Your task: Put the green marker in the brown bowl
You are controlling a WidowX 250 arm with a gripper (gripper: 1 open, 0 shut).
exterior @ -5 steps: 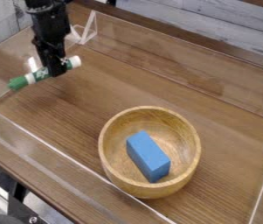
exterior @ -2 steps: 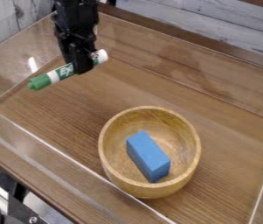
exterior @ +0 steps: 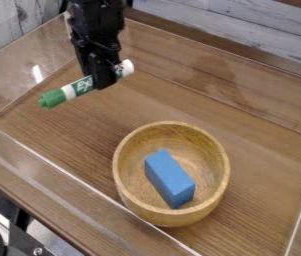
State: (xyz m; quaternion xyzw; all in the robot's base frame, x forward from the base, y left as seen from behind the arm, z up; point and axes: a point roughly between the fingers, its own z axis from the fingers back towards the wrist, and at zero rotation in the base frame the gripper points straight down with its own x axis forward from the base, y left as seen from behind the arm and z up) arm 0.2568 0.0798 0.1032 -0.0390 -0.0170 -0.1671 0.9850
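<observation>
the wooden bench (exterior: 233, 95) fills the frame, walled by clear panels along its edges. the brown bowl (exterior: 137, 150) sits lower right of centre with a blue block (exterior: 169, 178) lying inside it. bare wood lies open between bowl and arm. in the upper left, the tool (exterior: 101, 77) points down, clamped on the green marker (exterior: 83, 87), which is tilted with its cap at lower left, clear of the bench.

Single fixed view, raised, angled down across the desk (exterior: 233, 95) from its near corner. Medium range. Brown bowl (exterior: 172, 172) at 5 o'clock; arm entering at 11 o'clock. No second view for overlap.
</observation>
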